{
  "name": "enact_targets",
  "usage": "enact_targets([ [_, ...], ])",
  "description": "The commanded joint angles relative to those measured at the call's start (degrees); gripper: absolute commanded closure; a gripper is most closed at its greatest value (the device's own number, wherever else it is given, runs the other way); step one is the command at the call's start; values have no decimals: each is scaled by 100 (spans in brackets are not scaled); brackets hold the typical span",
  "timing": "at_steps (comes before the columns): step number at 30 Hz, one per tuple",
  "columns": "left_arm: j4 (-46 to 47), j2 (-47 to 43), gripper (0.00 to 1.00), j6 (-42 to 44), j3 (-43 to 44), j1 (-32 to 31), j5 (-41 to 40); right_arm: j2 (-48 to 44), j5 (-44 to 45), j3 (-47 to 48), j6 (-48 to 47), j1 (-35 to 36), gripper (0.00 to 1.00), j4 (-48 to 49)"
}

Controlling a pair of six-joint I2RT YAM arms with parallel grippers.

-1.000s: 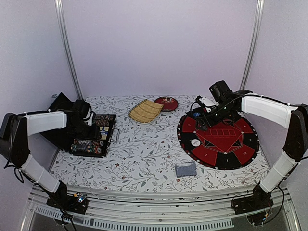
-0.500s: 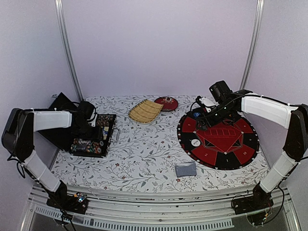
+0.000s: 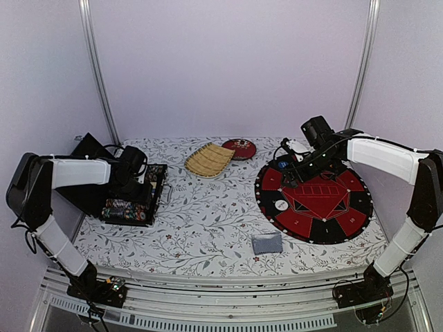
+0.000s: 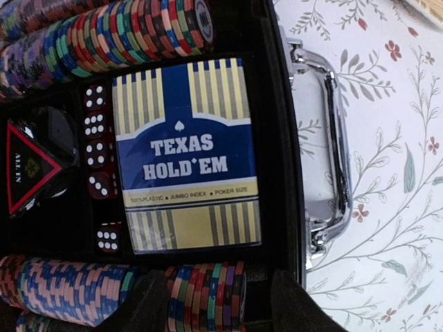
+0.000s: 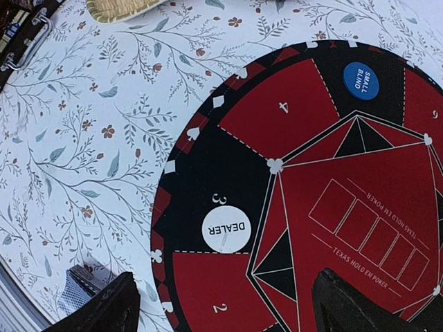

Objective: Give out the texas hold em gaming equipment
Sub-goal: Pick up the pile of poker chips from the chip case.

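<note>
Black fingers of the left gripper (image 4: 218, 306), cut off at the frame edge, flank a poker chip row (image 4: 208, 290) in the case (image 4: 280, 104); whether they pinch it is unclear. Right gripper (image 5: 225, 277) gapes wide over the dealer button (image 5: 226, 229); card deck (image 5: 84, 282) half-hidden.

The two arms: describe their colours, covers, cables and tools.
The left arm and right arm have white covers on the long links, black joints and bases, and thin black cables near the wrists. The left tool and right tool each show two black fingers.
</note>
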Motion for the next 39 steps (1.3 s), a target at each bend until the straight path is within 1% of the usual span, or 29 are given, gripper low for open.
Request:
enact_targets([
  [1,-662,-53,46,-95,-34,-137,17,75,-114,-52,-66,44,12,-51],
  [5,-740,36,46,-57,56,-141,-252,91,-158,-52,-74,40,12,-51],
  [11,-775,81,46,-25,241,-370,-400,101,-185,-69,-83,44,12,-63],
  [16,-797,-6,46,14,307,-464,-471,135,-224,-65,-92,49,12,-68],
  [19,-842,-93,45,10,322,-456,-678,149,-254,-69,-101,56,12,-72],
  [22,-916,-93,42,33,336,-429,-813,171,-257,-69,-108,66,12,-81],
  [26,-951,7,35,49,323,-389,-700,183,-256,-78,-118,81,12,-90],
  [27,-958,26,35,34,322,-372,-704,185,-252,-78,-118,83,12,-90],
  [33,-929,-8,37,32,354,-330,-725,202,-275,-111,-127,93,12,-82],
  [39,-1046,-43,36,20,386,-326,-898,224,-305,-121,-134,117,12,-94],
])
